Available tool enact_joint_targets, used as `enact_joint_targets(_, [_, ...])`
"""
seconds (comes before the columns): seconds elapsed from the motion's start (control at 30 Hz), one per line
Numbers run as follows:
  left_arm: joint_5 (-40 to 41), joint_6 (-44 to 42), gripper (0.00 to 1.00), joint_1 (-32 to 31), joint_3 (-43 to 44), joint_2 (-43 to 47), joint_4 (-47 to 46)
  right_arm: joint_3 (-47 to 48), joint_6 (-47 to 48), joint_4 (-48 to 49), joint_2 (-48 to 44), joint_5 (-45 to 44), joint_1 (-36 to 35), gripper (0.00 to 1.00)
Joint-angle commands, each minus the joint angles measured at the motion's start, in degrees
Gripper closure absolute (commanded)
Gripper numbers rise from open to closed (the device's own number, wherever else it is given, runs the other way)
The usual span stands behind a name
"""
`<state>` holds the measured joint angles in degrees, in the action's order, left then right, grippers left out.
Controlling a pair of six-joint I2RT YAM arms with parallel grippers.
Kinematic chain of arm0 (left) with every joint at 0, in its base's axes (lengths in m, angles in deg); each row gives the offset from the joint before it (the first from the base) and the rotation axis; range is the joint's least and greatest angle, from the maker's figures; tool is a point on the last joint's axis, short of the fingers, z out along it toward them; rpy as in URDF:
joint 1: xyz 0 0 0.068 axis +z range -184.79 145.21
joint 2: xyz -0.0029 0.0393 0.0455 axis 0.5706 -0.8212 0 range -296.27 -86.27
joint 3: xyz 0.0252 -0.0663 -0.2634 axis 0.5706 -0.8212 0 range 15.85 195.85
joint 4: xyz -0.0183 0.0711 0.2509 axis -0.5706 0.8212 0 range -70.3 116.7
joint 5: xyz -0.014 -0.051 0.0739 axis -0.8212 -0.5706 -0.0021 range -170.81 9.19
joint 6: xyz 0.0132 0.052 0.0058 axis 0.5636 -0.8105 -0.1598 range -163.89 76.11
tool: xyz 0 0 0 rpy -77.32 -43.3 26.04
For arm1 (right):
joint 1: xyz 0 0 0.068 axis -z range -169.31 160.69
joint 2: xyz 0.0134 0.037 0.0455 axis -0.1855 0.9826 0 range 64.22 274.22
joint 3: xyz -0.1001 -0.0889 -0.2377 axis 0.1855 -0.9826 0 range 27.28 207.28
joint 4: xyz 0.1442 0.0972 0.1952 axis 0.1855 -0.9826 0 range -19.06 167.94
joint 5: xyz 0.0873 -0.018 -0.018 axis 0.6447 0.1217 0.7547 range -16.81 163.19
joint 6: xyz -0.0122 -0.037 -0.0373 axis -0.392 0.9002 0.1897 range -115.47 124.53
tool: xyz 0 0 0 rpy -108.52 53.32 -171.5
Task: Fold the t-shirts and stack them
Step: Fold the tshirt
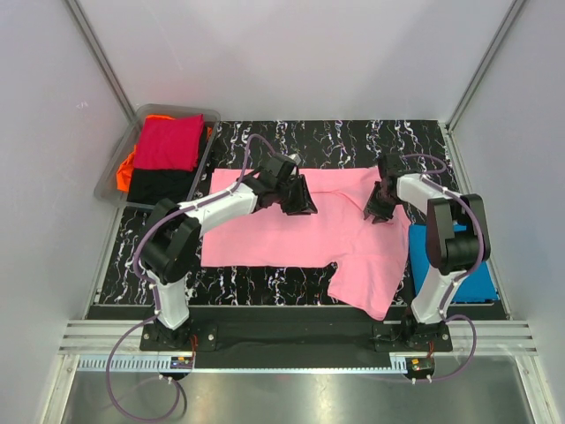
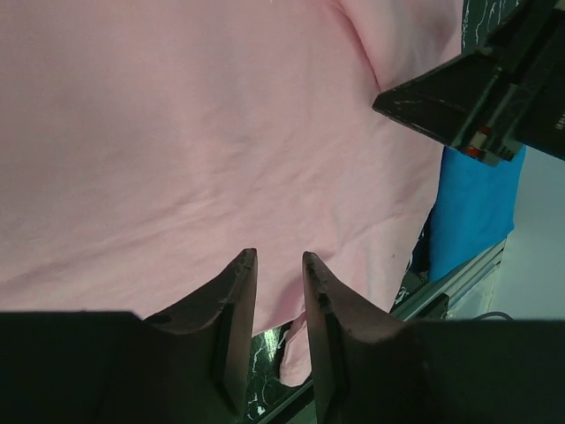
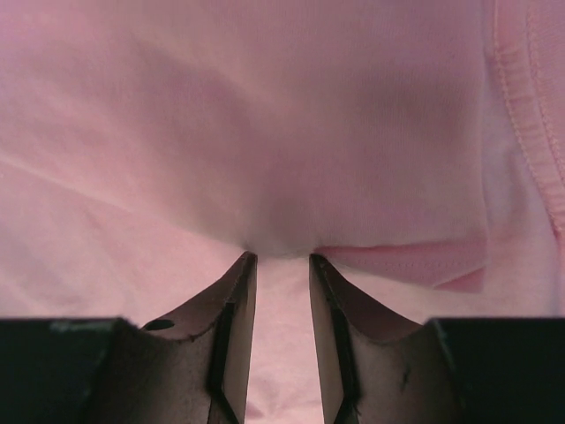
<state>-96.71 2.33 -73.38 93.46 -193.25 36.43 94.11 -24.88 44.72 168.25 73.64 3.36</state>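
The light pink t-shirt (image 1: 265, 234) lies spread across the black marbled table (image 1: 344, 141), and its lower right part reaches the front edge. My left gripper (image 1: 300, 201) hovers above the shirt's middle with its jaws a narrow gap apart and nothing between them (image 2: 278, 256). My right gripper (image 1: 377, 210) is low on the shirt's right part, also narrowly open. Its tips (image 3: 278, 256) sit at a folded hem edge of the pink cloth (image 3: 265, 115). The bright blue t-shirt (image 1: 481, 281) lies folded at the right, partly under the right arm, and also shows in the left wrist view (image 2: 472, 212).
A clear plastic bin (image 1: 119, 172) at the back left holds a crimson shirt (image 1: 168, 141), an orange one (image 1: 128, 163) and a black one (image 1: 159, 184). Grey walls close in the table. The right gripper's body (image 2: 477, 97) shows in the left wrist view.
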Motion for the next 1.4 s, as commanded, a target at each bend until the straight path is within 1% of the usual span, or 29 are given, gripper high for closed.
enact_joint_targets(0.0, [-1.68,-0.25,0.69,-0.26,-0.26,1.51,-3.72,3.48,-1.79,2.36,1.88,-5.00,-0.40,0.63])
enact_joint_targets(0.1, [-1.94,-1.65,0.69,-0.26,-0.96,2.30,-3.81,6.29,-1.44,2.36,3.10,-7.91,-0.23,0.62])
enact_joint_targets(0.17, [-1.94,-2.36,0.69,-0.26,-1.75,2.82,-3.90,9.45,-0.83,2.19,5.21,-8.09,0.21,0.61])
enact_joint_targets(0.3, [-2.64,-3.15,0.69,-0.17,-2.46,3.09,-3.90,15.25,1.36,-0.35,7.94,-10.99,1.88,0.59])
enact_joint_targets(0.4, [-2.91,-3.85,0.68,-0.17,-2.46,2.92,-3.64,19.73,3.29,-0.80,10.92,-9.42,3.64,0.57])
enact_joint_targets(0.53, [-3.70,-4.20,0.69,-0.17,-1.06,2.21,-2.59,29.56,6.20,-5.01,16.46,-10.55,4.70,0.52])
enact_joint_targets(0.6, [-4.05,-4.47,0.69,-0.17,-0.61,2.39,-2.32,31.08,7.95,-8.00,15.43,-10.91,4.61,0.49])
enact_joint_targets(0.7, [-3.44,-4.91,0.69,-0.17,-0.79,3.35,-1.70,27.84,9.81,-7.92,10.51,-10.47,4.43,0.46])
enact_joint_targets(0.73, [-3.17,-5.08,0.69,-0.17,-1.13,3.88,-1.62,24.70,9.46,-7.83,6.67,-9.95,4.43,0.46])
enact_joint_targets(0.77, [-2.82,-5.17,0.69,-0.08,-1.31,4.14,-1.61,23.01,8.67,-7.66,4.89,-8.03,4.35,0.45])
enact_joint_targets(0.8, [-2.73,-5.08,0.69,-0.17,-1.66,4.41,-1.53,19.26,8.23,-7.14,1.48,-6.44,4.17,0.44])
enact_joint_targets(0.83, [-2.64,-5.08,0.69,-0.08,-1.84,4.85,-1.35,17.30,7.53,-6.17,0.22,-2.86,4.08,0.44])
enact_joint_targets(0.9, [-2.73,-4.82,0.70,-0.08,-2.02,5.11,-1.18,11.87,5.16,-3.01,-2.50,0.41,3.64,0.44])
enact_joint_targets(0.93, [-2.99,-4.65,0.71,-0.08,-2.02,5.37,-1.09,10.09,4.54,-1.52,-2.86,3.04,3.73,0.49])
enact_joint_targets(0.97, [-3.00,-4.56,0.71,-0.08,-1.93,5.46,-0.83,8.77,3.14,0.67,-3.13,3.76,3.56,0.54])
enact_joint_targets(1.0, [-3.00,-4.56,0.71,-0.08,-1.67,5.64,-0.65,7.02,2.87,1.82,-3.04,4.55,3.55,0.61])
enact_joint_targets(1.03, [-2.91,-4.56,0.72,0.00,-1.40,5.99,-0.04,6.65,2.69,2.62,-2.78,5.26,3.64,0.73])
enact_joint_targets(1.1, [-2.56,-4.82,0.72,-0.08,-1.14,6.60,0.40,6.12,2.17,4.90,-1.82,6.23,3.64,0.78])
enact_joint_targets(1.2, [-1.94,-5.34,0.72,-0.08,-0.96,7.22,1.72,7.96,1.20,5.44,1.25,7.54,3.64,0.78])
enact_joint_targets(1.27, [-1.50,-5.52,0.72,0.09,-1.05,7.49,2.60,8.49,-0.29,6.14,2.75,9.47,3.55,0.73])
enact_joint_targets(1.37, [-1.41,-5.52,0.73,0.44,-1.05,7.66,2.96,8.85,-1.79,7.28,4.86,10.36,3.38,0.72])
